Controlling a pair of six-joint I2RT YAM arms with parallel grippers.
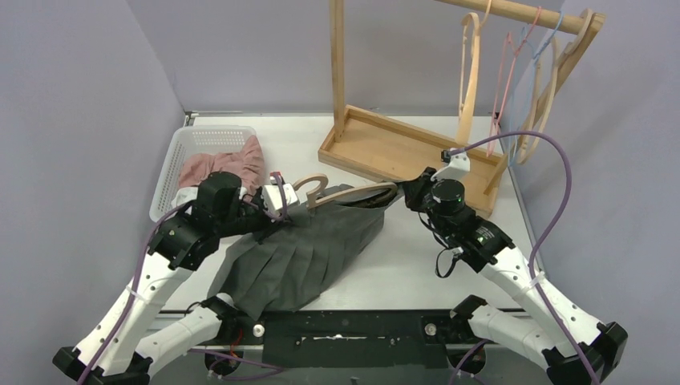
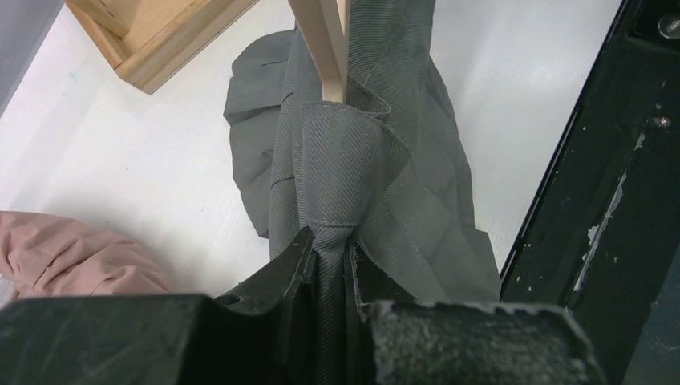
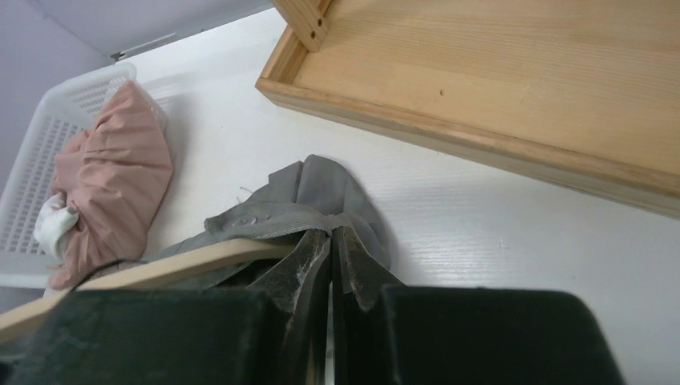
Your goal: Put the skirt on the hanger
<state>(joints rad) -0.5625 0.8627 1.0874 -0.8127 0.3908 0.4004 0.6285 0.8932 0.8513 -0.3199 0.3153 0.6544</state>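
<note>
Grey skirt (image 1: 297,257), half-fitted on hanger (image 1: 357,194); left end effector (image 2: 329,249) pinches skirt, right end effector (image 3: 330,265) closed at hanger tip. Next, likely: draw fabric across.

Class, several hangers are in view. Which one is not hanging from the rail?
The wooden hanger tucked into the grey skirt down over the table. The other hangers all hang from the wooden rack's rail.
</note>
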